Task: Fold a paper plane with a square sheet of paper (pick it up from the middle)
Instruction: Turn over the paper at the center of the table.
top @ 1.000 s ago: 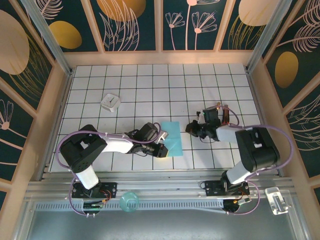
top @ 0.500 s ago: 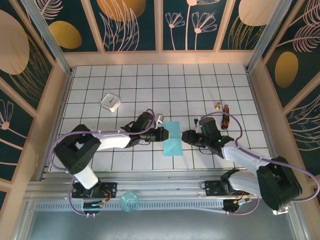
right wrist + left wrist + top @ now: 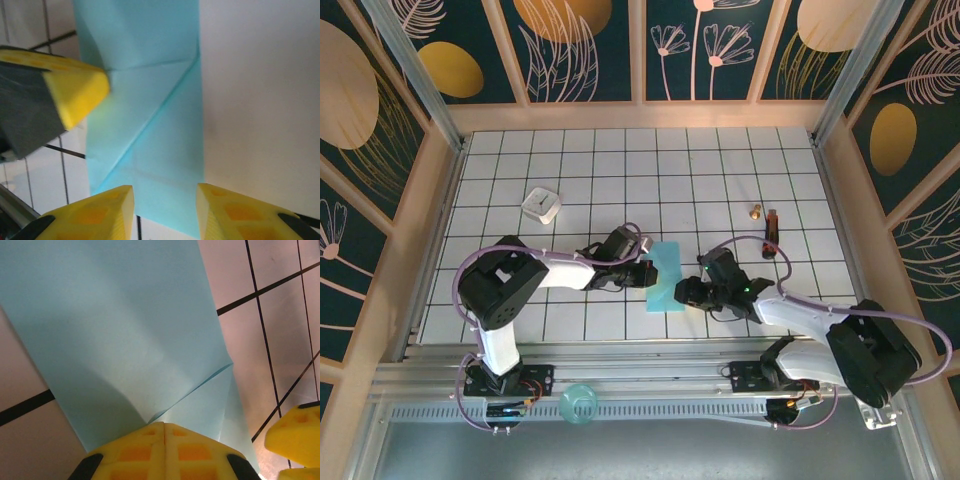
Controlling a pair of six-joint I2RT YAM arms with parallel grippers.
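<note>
Top view: light-blue sheet of paper (image 3: 666, 276) just below the middle of the frame, on the white gridded table (image 3: 620, 160), partly folded into a tall narrow shape with its upper edge level. Left gripper (image 3: 647, 272) at the sheet's left side, right gripper (image 3: 688, 292) at its lower right side, the 2 facing each other across the paper.

Left wrist view: sheet (image 3: 125, 330) across most of the frame from the upper left, a diagonal fold line at lower centre. Left gripper (image 3: 164, 427) at bottom centre, its 2 yellow pads pressed together and clamped on the sheet's edge, the paper coming out from between them. A yellow finger (image 3: 295, 432) of the right gripper at the lower right, just beside the paper.

Right wrist view: sheet (image 3: 150, 125) down the centre of the frame, creased with 1 long diagonal and a shorter cross fold. Right gripper (image 3: 165, 202) at the bottom with jaws apart, the sheet's lower edge in the gap between them, not pinched. A left finger (image 3: 75, 92) at the left, against the paper's edge.

Elsewhere in the top view: small white square block (image 3: 541, 205) at upper left of the grid, well apart from the paper; a small brass piece (image 3: 756, 211) and a dark red-tipped object (image 3: 770, 232) right of centre.
</note>
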